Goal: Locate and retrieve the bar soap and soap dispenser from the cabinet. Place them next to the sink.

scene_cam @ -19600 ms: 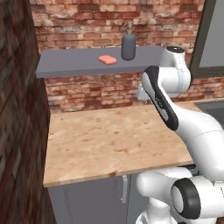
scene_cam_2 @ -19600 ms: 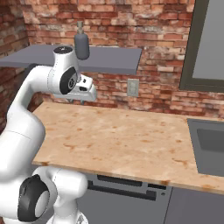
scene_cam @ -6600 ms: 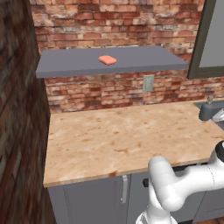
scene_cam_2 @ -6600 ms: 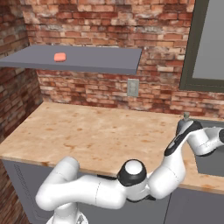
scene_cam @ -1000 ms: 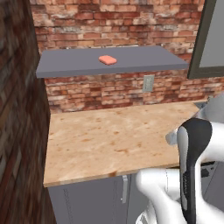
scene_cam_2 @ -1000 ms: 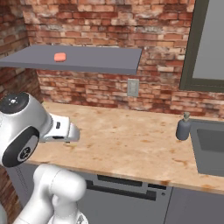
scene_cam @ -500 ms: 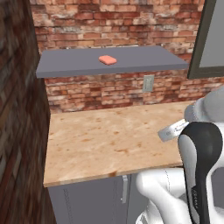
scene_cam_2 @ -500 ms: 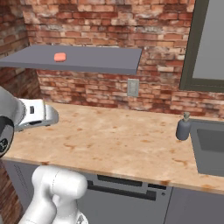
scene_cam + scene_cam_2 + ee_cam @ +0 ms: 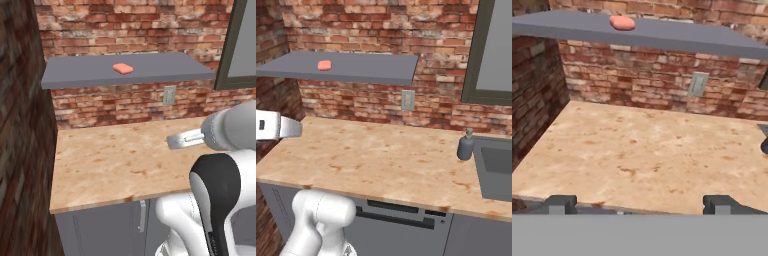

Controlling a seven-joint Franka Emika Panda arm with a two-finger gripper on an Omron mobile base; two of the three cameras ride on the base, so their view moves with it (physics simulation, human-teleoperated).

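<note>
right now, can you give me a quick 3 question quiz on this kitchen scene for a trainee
1. True or false: the bar soap lies on the cabinet shelf.
2. Where does the soap dispenser stand?
A. on the shelf
B. on the counter beside the sink
C. in the gripper
3. Fill in: in the hand view the gripper fingertips stand wide apart, so it is ____.

Key:
1. True
2. B
3. open, holding nothing
</note>
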